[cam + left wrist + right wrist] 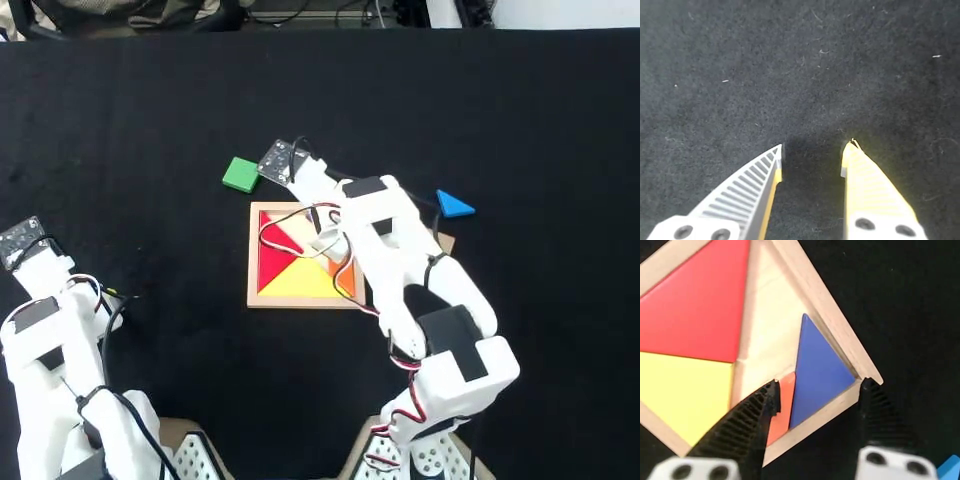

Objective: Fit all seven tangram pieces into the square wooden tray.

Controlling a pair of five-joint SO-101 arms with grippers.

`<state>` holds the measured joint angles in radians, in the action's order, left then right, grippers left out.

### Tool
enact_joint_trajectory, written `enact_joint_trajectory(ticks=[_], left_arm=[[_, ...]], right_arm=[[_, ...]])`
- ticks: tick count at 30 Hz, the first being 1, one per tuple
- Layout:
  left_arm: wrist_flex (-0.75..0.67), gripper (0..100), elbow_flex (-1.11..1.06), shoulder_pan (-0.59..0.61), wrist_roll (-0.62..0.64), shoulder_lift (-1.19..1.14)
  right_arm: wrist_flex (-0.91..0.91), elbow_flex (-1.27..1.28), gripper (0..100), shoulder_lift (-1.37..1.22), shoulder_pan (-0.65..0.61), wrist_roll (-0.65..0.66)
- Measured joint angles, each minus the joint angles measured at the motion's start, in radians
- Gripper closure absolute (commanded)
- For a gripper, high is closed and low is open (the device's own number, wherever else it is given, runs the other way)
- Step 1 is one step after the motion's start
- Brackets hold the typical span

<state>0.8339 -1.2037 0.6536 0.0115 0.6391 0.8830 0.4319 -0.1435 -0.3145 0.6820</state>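
Wooden tray (pixel 822 302) holds a blue triangle (pixel 817 372) between the wide-spread right fingers (pixel 752 415); left fingers (pixel 755 185) gape over bare desk (pixel 790 60).

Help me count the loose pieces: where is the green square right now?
In the high view, the green square lies on the black table outside the wooden tray, just beyond its far left corner.

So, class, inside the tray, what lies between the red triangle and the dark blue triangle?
Bare wooden floor of the tray, seen in the right wrist view, separates the red triangle from the dark blue triangle.
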Motion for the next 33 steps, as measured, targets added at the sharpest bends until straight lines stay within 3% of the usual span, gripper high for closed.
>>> enact_joint_trajectory(ticks=[5,10,15,22,33], left_arm=[[0.000,80,0.000,0.000,0.000,0.000],[0.000,80,0.000,-0.002,0.000,0.000],[0.000,80,0.000,-0.002,0.000,0.000],[0.000,80,0.000,-0.002,0.000,0.000],[0.000,80,0.000,-0.002,0.000,0.000]], right_arm=[[0.000,0.000,80.9,0.046,0.017,-0.052],[-0.052,0.014,99.2,0.097,0.071,-0.127],[-0.118,0.041,98.6,0.100,0.097,-0.189],[-0.129,0.046,98.8,0.087,-0.017,-0.196],[-0.126,-0.008,98.8,-0.068,-0.025,-0.203]])
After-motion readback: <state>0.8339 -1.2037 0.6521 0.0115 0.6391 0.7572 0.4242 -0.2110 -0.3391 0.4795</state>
